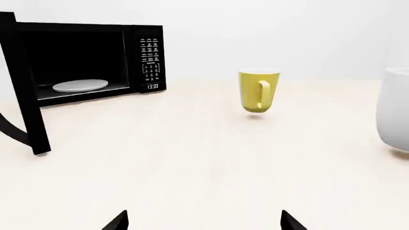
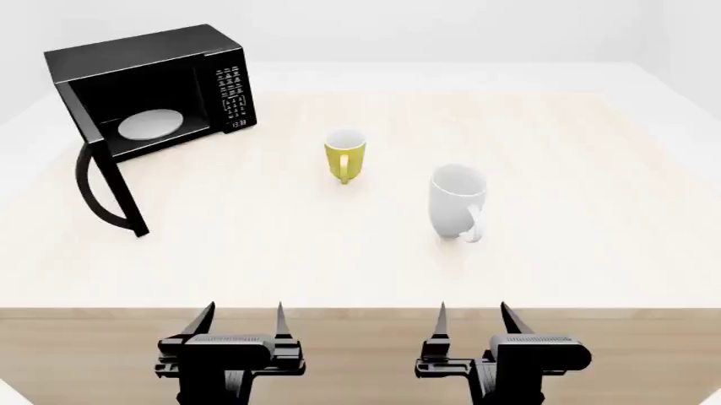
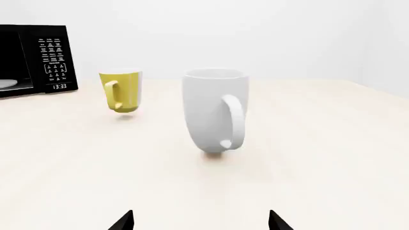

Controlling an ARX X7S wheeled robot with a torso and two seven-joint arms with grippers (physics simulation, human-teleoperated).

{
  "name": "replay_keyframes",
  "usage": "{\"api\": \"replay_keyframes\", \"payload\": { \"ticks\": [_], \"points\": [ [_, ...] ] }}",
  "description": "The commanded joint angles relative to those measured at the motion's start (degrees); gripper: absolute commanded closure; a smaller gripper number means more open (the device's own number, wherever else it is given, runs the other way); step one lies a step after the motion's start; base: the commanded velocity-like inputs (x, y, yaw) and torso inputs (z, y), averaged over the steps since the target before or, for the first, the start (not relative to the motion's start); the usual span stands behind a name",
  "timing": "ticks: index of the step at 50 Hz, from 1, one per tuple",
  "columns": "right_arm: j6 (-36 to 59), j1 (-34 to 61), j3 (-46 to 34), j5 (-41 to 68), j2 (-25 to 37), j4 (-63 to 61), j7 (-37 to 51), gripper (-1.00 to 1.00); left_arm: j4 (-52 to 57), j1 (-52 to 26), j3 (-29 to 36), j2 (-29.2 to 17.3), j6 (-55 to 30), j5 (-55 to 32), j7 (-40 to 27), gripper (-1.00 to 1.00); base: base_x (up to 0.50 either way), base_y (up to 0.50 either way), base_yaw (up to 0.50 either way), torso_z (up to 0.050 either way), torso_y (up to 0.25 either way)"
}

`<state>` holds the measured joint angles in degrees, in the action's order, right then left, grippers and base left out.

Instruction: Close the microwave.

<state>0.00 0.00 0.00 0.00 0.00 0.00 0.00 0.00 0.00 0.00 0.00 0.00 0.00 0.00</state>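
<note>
Glossy black microwave (image 2: 158, 89) sits door-open, well ahead-left of the left claw (image 2: 241, 325); both it and the right claw (image 2: 474, 325) hang released.

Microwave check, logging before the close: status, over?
Both tools, left and right, open, empty. Microwave door wide open, untouched. Yellow mug and white mug off path.

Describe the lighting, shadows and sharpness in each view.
Head view: flat, even light, everything sharp, only faint shadows by the white mug and yellow mug. Left wrist view: the microwave cavity is dark, keypad legible. Right wrist view: soft shading on the white mug, small dark patch beneath it, no blur.
</note>
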Motion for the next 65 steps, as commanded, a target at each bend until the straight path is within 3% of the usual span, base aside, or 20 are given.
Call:
{"api": "replay_keyframes", "payload": {
  "ticks": [1, 13, 15, 16, 20, 50, 65],
  "points": [
    [0.1, 0.5, -0.9, 1.4, 0.8, 0.7, 1.1, -1.0, 0.5, 0.1, 1.0, -0.9, -0.5, -1.1, -0.9, -1.0, 0.0, 0.0, 0.0, 0.0, 0.0],
    [0.1, -0.5, -3.0, 4.2, 2.8, -1.6, 2.9, -1.0, 0.7, 0.3, 3.3, -3.0, -0.4, -2.7, -3.0, -1.0, 0.0, 0.0, 0.0, 0.0, 0.0],
    [15.7, -2.7, -2.5, 6.4, 4.6, -18.8, 4.0, -1.0, 17.9, 4.5, 1.9, -5.2, -17.6, -3.7, -4.1, -1.0, 0.0, 0.0, 0.0, 0.0, 0.0],
    [16.1, -2.7, -2.5, 6.5, 4.8, -22.3, 4.1, -1.0, 25.3, 4.6, 2.0, -5.3, -18.3, -3.7, -4.2, -1.0, 0.0, 0.0, 0.0, 0.0, 0.0],
    [17.4, -2.9, -2.7, 7.1, 5.1, -24.0, 4.5, -1.0, 28.8, 5.0, 2.1, -5.8, -20.6, -4.2, -4.6, -1.0, 0.0, 0.0, 0.0, 0.0, 0.0],
    [25.1, -4.5, -2.4, 12.7, 7.8, -38.2, 7.1, -1.0, 44.3, 6.8, 4.5, -8.6, -31.4, -4.2, -7.9, -1.0, 0.0, 0.0, 0.0, 0.0, 0.0],
    [25.2, -4.6, -2.3, 13.1, 9.1, -41.0, 8.4, -1.0, 46.2, 7.0, 4.9, -9.4, -32.3, -4.7, -8.8, -1.0, 0.0, 0.03, 0.0, 0.0, 0.0]
  ]
}}
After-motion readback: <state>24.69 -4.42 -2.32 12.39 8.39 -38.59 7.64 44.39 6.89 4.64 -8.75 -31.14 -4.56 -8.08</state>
